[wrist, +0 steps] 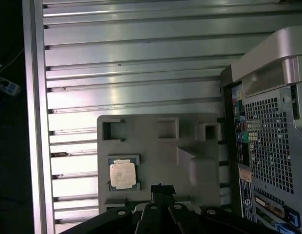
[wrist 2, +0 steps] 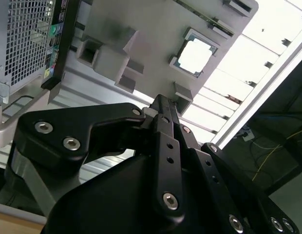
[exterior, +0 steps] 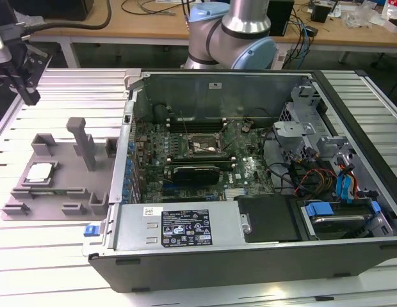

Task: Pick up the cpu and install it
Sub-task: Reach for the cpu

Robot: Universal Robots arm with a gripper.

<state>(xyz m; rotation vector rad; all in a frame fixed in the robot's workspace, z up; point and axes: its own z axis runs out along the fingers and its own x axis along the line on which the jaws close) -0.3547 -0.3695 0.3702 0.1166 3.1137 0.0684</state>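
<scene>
The small square cpu has a silvery-white metal top with a dull satin sheen. The gray moulded tray looks like matt plastic. The slatted aluminium table is smooth and reflective. The black gripper is satin-finished, with bright steel screws. The gray computer case is perforated sheet metal.

A slatted metal desk gleams under bright light; behind it stands a wooden worktop strewn with cables.
</scene>
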